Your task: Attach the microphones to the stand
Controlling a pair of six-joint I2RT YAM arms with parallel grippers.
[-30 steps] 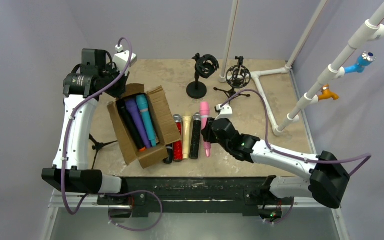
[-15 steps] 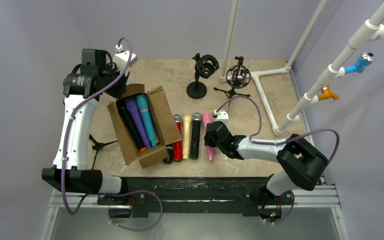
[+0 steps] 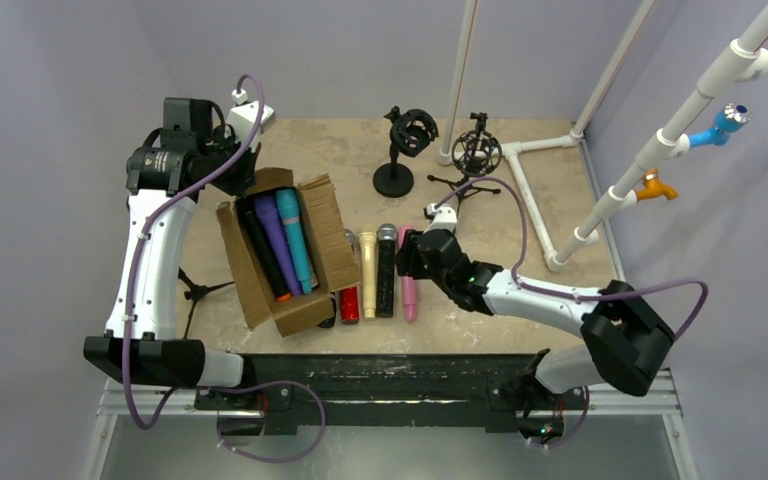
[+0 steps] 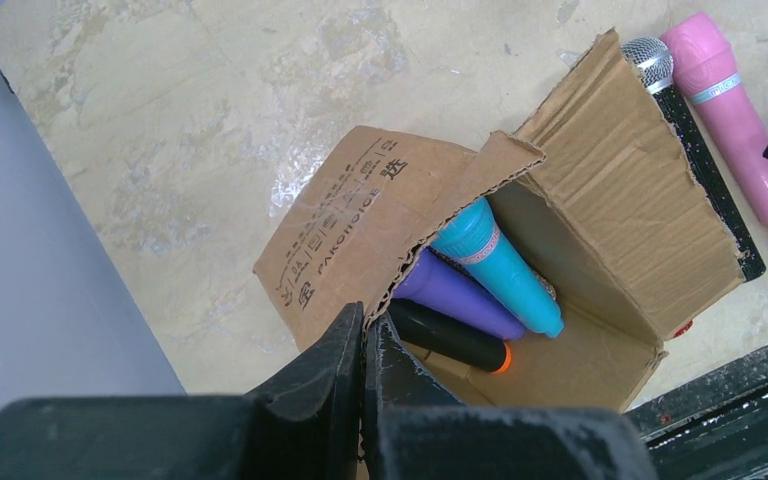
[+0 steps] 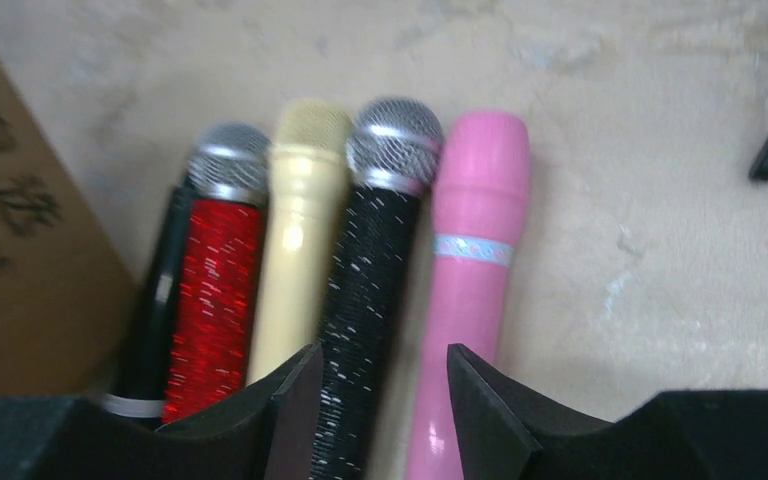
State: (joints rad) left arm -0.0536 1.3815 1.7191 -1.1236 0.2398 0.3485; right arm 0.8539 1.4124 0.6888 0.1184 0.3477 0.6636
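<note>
**Choosing a microphone**

Our right hand [image 5: 380,365] hangs spread, empty, over the pink microphone [image 5: 475,250] and black glittery microphone [image 5: 370,270] beside the cardboard box [image 4: 610,180]. Rigid, light, likely slick: we would grip mid-barrel. Our left hand [image 4: 363,345], clenched, grips the box's cardboard edge.

- Cardboard box [image 4: 350,220]: dark print on its outer flap, a line of Latin capitals beside Chinese-looking characters, too small to read surely.
- Label [image 3: 165,160] on the left arm: white lettering, unreadable.

Three microphones [image 4: 495,265] inside cardboard box [image 4: 615,185]
</note>
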